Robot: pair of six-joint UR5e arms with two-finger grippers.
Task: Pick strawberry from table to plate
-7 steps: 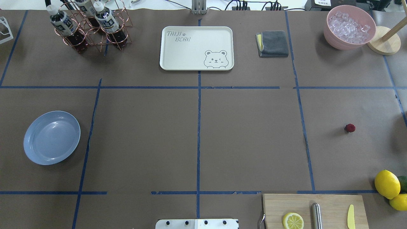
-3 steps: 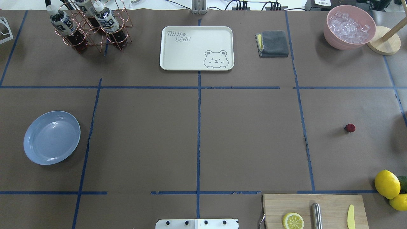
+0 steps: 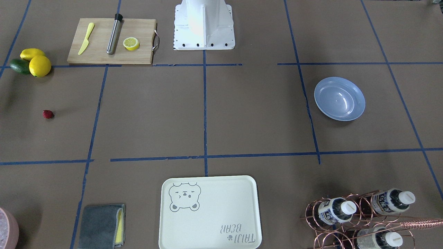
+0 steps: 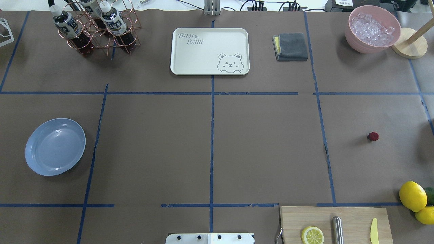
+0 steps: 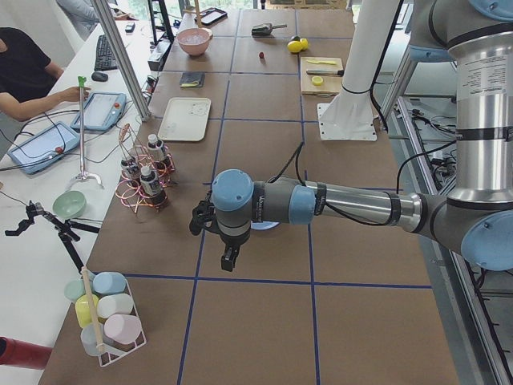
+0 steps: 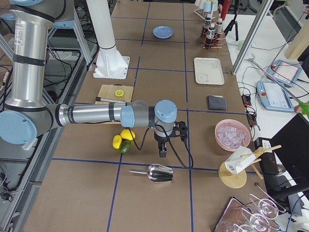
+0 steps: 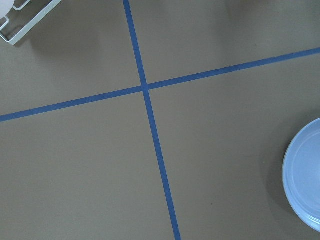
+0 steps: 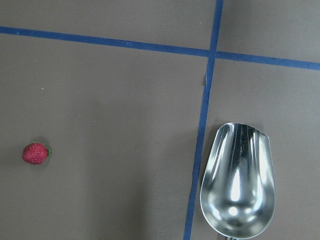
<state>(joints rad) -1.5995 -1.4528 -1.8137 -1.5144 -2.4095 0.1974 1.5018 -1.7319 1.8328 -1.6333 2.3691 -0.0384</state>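
The strawberry (image 4: 373, 136) (image 3: 48, 114) lies alone on the brown paper table (image 4: 264, 142) at the right side; the right wrist view shows it at lower left (image 8: 35, 153). The light-blue plate (image 4: 55, 146) (image 3: 339, 98) sits far off at the left, holding nothing, and its edge shows in the left wrist view (image 7: 305, 175). My right gripper (image 6: 163, 152) hangs above the table next to the lemons, seen in the exterior right view. My left gripper (image 5: 230, 261) hangs over the table beside the plate, seen only in the exterior left view. I cannot tell whether either one is open or shut.
A metal scoop (image 8: 237, 180) lies right of the strawberry. Lemons (image 4: 412, 196) and a cutting board (image 4: 335, 223) are at the near right. At the far edge stand a cream bear tray (image 4: 209, 51), a grey cloth (image 4: 291, 46), a pink ice bowl (image 4: 373, 28) and a bottle rack (image 4: 98, 27).
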